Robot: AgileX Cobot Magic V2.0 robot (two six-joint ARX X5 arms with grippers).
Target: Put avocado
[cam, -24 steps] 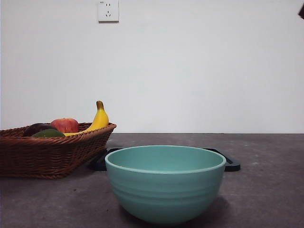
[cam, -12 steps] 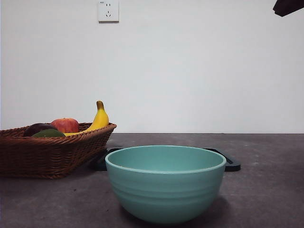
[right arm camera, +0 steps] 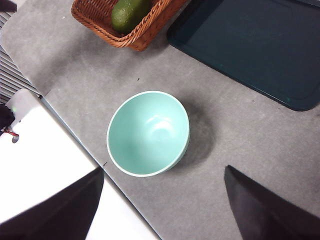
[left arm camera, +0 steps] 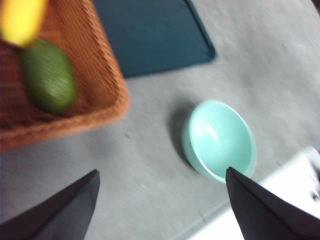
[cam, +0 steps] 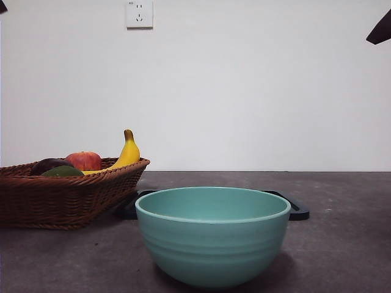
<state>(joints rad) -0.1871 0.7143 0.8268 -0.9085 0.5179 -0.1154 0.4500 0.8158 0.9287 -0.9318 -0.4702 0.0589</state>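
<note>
The avocado [cam: 61, 172] is dark olive-green and lies in the brown wicker basket [cam: 73, 195] at the left, beside a dark purple fruit [cam: 47, 165] and a red apple [cam: 84, 160]. It also shows in the left wrist view [left arm camera: 48, 75] and in the right wrist view [right arm camera: 129, 12]. My left gripper [left arm camera: 160, 200] is open and empty, high above the table between the basket [left arm camera: 107, 107] and the bowl [left arm camera: 220, 140]. My right gripper [right arm camera: 162, 200] is open and empty, high above the table to the right of the bowl [right arm camera: 148, 133].
A teal bowl [cam: 212, 235] stands at the front middle. A dark flat tray [cam: 298, 210] lies behind it. A banana [cam: 126, 152] leans on the basket's far rim. Black arm tips show at the top left corner [cam: 2, 6] and the top right corner [cam: 380, 29].
The black arm tip at the top right has grown and come lower. A small black tip has appeared at the top left corner. The fruit and the bowl have not moved.
</note>
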